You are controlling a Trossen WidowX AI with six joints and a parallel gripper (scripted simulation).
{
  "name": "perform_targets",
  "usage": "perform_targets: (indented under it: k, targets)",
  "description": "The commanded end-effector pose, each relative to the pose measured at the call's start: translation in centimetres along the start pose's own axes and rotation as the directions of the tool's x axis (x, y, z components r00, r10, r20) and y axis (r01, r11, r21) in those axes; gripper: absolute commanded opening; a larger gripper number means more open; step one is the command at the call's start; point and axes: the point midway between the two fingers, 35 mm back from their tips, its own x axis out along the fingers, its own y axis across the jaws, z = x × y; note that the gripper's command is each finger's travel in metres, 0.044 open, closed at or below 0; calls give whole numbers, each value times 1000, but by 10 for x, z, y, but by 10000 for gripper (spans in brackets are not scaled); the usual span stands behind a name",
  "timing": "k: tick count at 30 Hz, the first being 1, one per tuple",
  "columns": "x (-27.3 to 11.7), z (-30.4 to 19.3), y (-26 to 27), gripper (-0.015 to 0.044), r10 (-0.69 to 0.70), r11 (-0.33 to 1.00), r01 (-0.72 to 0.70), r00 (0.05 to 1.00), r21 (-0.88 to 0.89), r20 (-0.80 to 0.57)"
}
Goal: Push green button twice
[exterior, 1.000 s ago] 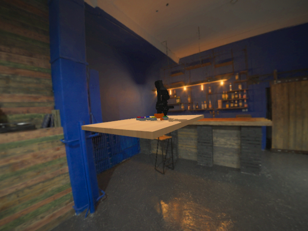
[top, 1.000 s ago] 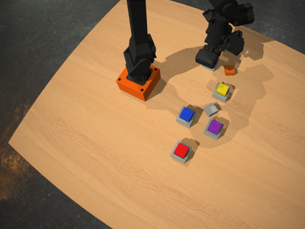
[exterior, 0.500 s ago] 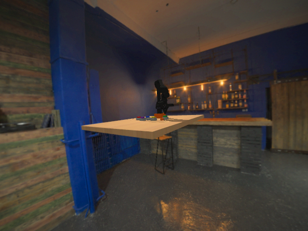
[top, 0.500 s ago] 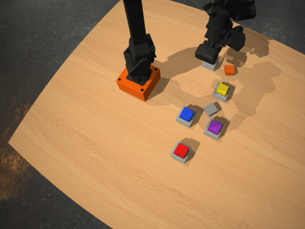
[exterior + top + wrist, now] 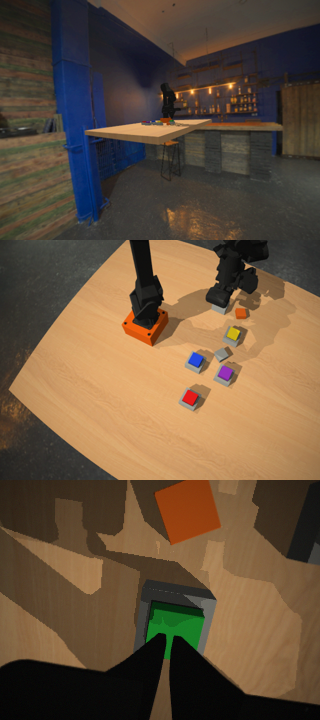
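The green button [image 5: 175,622] [image 5: 172,120] has a green cap in a grey housing [image 5: 207,615] [image 5: 219,309]. In the top view its cap is hidden under the arm's hand, and only part of the housing shows. My gripper [image 5: 168,642] is shut and empty, pointing down with its two black fingertips over the near half of the cap. The cap's far side face shows above the housing's inner edge. Whether the tips touch the cap or hang just above it cannot be told.
An orange block [image 5: 240,313] [image 5: 187,511] lies close to the green button. The yellow button [image 5: 233,333], a grey block [image 5: 221,354], the blue button [image 5: 195,359], the purple button [image 5: 225,373] and the red button [image 5: 190,397] stand farther off. The arm's orange base [image 5: 136,330] is left of them.
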Motion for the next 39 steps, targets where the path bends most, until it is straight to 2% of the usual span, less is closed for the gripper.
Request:
perform_targets:
  k: [1, 8, 39]
  targets:
    - [12, -3, -3, 20, -13, 1000, 13, 1000, 3, -17]
    - [22, -4, -3, 20, -13, 1000, 13, 1000, 3, -17]
    - [22, -4, -3, 20, -13, 1000, 13, 1000, 3, -17]
